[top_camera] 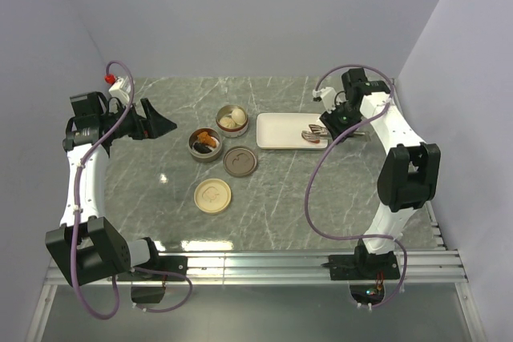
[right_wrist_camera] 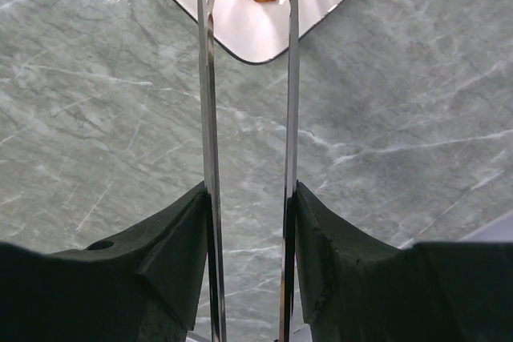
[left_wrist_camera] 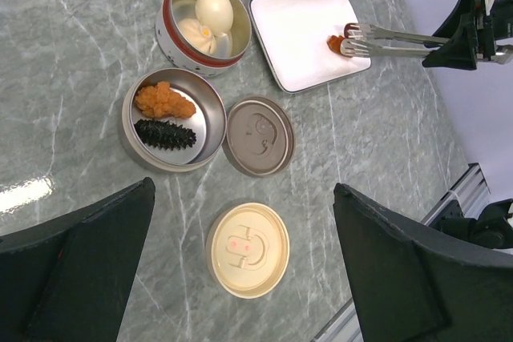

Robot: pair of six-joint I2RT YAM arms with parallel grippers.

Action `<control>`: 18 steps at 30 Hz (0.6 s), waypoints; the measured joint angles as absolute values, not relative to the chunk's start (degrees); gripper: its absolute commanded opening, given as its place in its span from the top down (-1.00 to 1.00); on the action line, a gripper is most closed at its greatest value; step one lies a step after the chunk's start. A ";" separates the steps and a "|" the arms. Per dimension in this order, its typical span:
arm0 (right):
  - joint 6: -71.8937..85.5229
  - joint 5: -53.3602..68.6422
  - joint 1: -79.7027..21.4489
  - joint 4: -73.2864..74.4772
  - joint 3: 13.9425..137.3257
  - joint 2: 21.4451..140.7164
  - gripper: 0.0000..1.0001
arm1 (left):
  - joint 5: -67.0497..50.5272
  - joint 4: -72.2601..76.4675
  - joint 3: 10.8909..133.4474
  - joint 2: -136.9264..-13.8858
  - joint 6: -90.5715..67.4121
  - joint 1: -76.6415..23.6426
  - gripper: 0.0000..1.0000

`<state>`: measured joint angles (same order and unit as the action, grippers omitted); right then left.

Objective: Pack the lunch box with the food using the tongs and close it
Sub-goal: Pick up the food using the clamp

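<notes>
Left gripper (top_camera: 160, 120): jaws spread wide with nothing between them. It hangs over the far left of the table (top_camera: 321, 190), fingers pointing right toward the tins.
Right gripper (right_wrist_camera: 250, 194): clamped on the tongs (right_wrist_camera: 207, 118), well back from their tips. Each thin silver arm lies against the inner face of one finger.
Tongs: reach left from the right gripper to the right end of the white plate (left_wrist_camera: 300, 22). The arms are held a little apart and run almost parallel.
Red-brown piece (left_wrist_camera: 335, 42): at the right end of the plate, between the two tong tips. Cannot tell whether the tips pinch it, or whether it rests on the plate or is raised.
Far tin (left_wrist_camera: 166, 26): round, with a red band on the outer wall, and open. It sits just left of the plate.
Cream balls (left_wrist_camera: 214, 10): two, inside the far tin, touching each other.
Near tin (left_wrist_camera: 127, 126): round, plain metal, and open. It stands nearer and slightly left of the far tin, just beside it.
Orange chunk (left_wrist_camera: 163, 100): in the near tin, on the far side.
Black lump (left_wrist_camera: 164, 133): in the near tin, just beside the orange chunk on its near side.
Brown lid (left_wrist_camera: 258, 135): flat on the table, just right of the near tin.
Cream lid (left_wrist_camera: 248, 249): flat on the table, nearer than the brown lid and apart from it.
Lunch box status: both tins uncovered, both lids off.
</notes>
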<state>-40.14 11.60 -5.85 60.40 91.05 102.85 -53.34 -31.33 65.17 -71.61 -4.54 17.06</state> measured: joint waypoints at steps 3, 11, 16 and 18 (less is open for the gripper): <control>-40.14 10.94 -5.56 59.92 91.05 102.85 -0.03 | -53.34 -31.27 65.17 -71.61 -4.54 17.06 -0.99; -40.23 10.57 -5.34 59.86 91.39 102.85 -0.06 | -53.34 -30.87 65.17 -71.61 -4.56 17.06 -0.99; -40.56 11.22 -5.39 60.36 92.47 102.87 -0.07 | -53.34 -30.87 65.17 -71.61 -4.56 17.06 -0.99; -40.62 11.25 -5.61 60.51 92.49 102.87 -0.07 | -53.32 -30.85 65.17 -71.61 -4.56 17.06 -0.99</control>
<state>-40.62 11.25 -5.61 60.51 92.49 102.87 -53.32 -30.85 65.17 -71.61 -4.56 17.06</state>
